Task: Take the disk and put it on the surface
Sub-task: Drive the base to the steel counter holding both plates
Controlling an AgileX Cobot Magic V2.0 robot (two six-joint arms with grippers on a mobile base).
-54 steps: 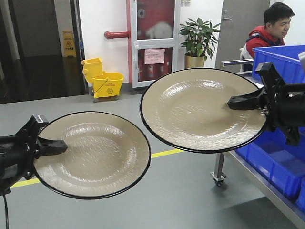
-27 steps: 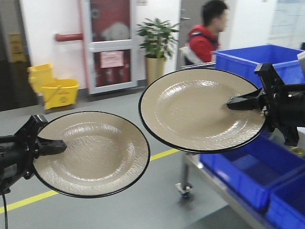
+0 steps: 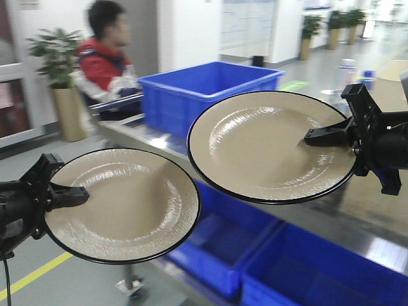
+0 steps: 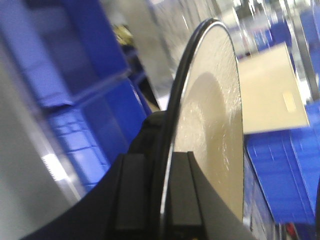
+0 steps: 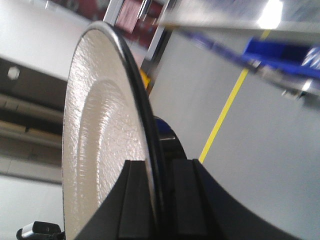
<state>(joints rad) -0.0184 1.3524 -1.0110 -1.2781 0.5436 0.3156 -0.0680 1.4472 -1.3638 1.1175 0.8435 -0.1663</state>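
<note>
The disk (image 3: 127,210) looks glossy and finely rippled, the bin (image 3: 204,86) smooth plastic.

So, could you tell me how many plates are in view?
2. The left plate is clamped at its rim by the left gripper, lower in the front view; the right plate sits higher, in the right gripper.
</note>
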